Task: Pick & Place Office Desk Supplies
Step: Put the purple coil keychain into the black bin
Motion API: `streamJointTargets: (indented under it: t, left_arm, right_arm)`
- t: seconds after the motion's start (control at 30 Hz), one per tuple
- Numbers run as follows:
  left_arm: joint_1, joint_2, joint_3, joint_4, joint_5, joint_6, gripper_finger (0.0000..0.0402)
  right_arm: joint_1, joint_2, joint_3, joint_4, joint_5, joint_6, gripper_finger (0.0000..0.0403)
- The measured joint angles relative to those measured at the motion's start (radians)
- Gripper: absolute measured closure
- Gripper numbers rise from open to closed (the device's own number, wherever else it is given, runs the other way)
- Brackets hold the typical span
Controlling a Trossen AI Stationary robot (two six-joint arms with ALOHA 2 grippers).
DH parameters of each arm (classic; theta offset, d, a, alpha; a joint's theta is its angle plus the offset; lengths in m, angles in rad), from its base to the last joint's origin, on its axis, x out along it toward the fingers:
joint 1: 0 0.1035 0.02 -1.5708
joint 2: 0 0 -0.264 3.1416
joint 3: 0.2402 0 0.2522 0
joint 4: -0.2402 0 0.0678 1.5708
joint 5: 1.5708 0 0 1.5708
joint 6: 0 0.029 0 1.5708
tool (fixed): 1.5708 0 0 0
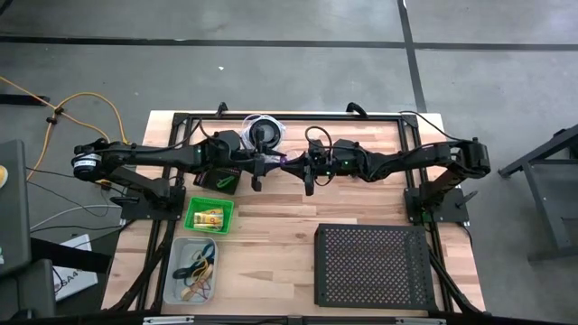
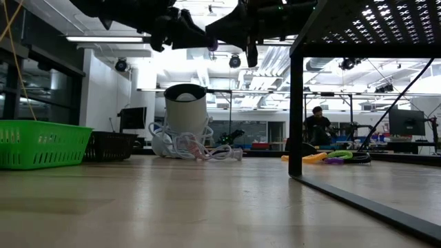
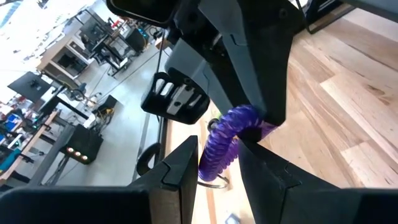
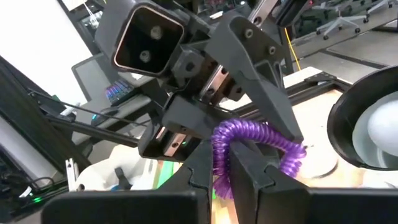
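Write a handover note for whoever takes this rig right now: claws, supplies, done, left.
Left claw: mid-air over the table's far middle, fingers on one end of the purple coiled plastic cord.
Right claw: facing it, shut on the same cord's other end. Handover between arms appears in progress; which arm is giving cannot be told.
Done: yellow packets lie in the small green plastic basket; rubber bands in mixed colours lie in the clear plastic bin.
Elsewhere: large black perforated tray at near right; white cylindrical lamp with white coiled cord at far middle.
Left: one claw releases, the other places the cord.
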Motion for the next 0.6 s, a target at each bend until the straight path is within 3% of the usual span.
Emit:
streamJointTargets:
  t: [0.6]
  left_arm:
    - [-0.008,0.000,0.000,0.028,-0.064,-0.033,0.0293]
  right_arm:
    - [0.000,0.000,0.000,-0.009,0.000,0.002,0.0378]
